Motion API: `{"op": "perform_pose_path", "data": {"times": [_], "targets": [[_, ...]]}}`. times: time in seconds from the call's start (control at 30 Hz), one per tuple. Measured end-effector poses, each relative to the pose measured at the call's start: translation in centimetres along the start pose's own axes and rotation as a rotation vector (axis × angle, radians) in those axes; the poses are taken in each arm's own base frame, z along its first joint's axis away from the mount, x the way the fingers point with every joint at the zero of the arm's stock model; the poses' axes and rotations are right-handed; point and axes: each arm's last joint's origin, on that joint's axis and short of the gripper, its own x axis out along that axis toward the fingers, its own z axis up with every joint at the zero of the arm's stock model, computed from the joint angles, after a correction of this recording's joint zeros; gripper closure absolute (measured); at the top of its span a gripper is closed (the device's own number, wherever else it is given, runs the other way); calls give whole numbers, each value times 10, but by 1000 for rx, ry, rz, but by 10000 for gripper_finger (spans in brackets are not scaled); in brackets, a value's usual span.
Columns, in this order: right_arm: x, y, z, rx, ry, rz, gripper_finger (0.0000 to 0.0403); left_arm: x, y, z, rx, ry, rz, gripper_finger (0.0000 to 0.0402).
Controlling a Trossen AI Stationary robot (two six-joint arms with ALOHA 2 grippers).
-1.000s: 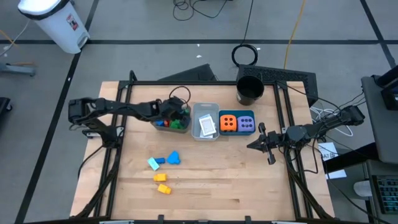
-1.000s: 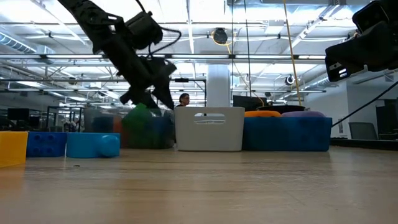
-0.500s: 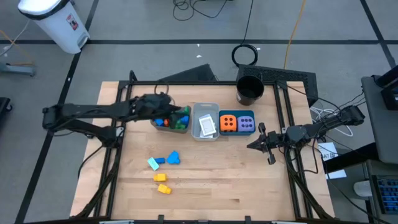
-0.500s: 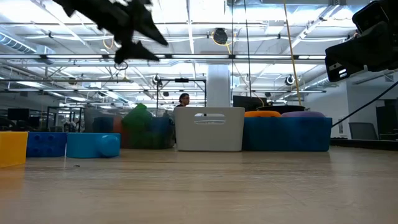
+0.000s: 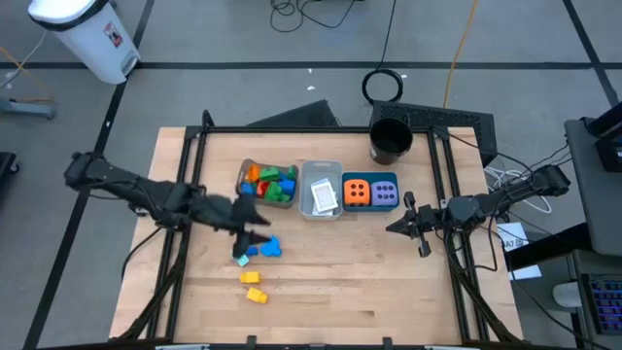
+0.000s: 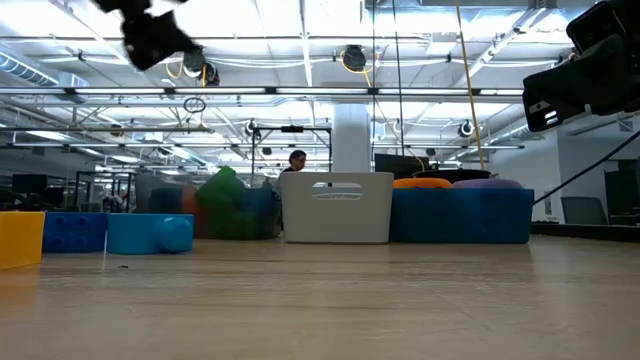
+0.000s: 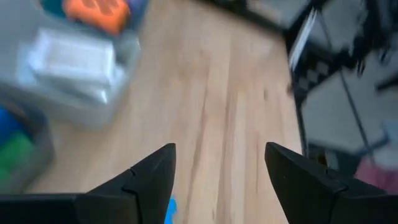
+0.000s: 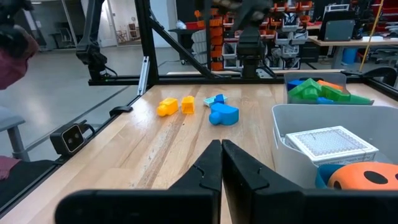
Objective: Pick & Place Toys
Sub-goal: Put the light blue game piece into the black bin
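My left gripper (image 5: 257, 227) is open and empty above the table, over the loose teal brick (image 5: 240, 256) and blue brick (image 5: 269, 247); its own view (image 7: 217, 171) shows the fingers spread wide. Two yellow bricks (image 5: 254, 286) lie nearer the front edge. A clear bin (image 5: 268, 183) holds several coloured bricks. A grey bin (image 5: 321, 191) holds white cards. A teal bin (image 5: 370, 192) holds the orange and purple dotted cubes. My right gripper (image 5: 400, 226) is shut and empty at the table's right, right of the teal bin; it also shows in its own view (image 8: 221, 165).
A black round cup (image 5: 391, 142) stands at the far right behind the bins. A black frame (image 5: 190, 175) runs along the table's left, far and right sides. Bare wood (image 5: 360, 282) lies in front of the bins and right of the loose bricks.
My left gripper has left the clear bin: it has risen, then swung toward the table's near edge and now hangs over the loose blue and teal bricks. The bricks in the bin, covered by the gripper before, now show. My right arm has kept still.
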Motion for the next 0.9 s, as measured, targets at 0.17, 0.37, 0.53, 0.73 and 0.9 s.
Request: {"op": "perform_pose_path", "data": {"times": [0.17, 0.37, 0.53, 0.73, 0.9], "targets": [[0, 0, 0, 0, 0, 0, 398, 12, -12, -28, 8, 193, 28, 147], [0, 0, 0, 0, 0, 0, 399, 25, -18, -56, 13, 377, 106, 147], [0, 0, 0, 0, 0, 0, 398, 30, -16, -78, 41, 546, 224, 147], [0, 0, 0, 0, 0, 0, 399, 35, -10, -102, 111, 729, 371, 147], [0, 0, 0, 0, 0, 0, 398, 47, -9, -116, 255, 819, 384, 147]]}}
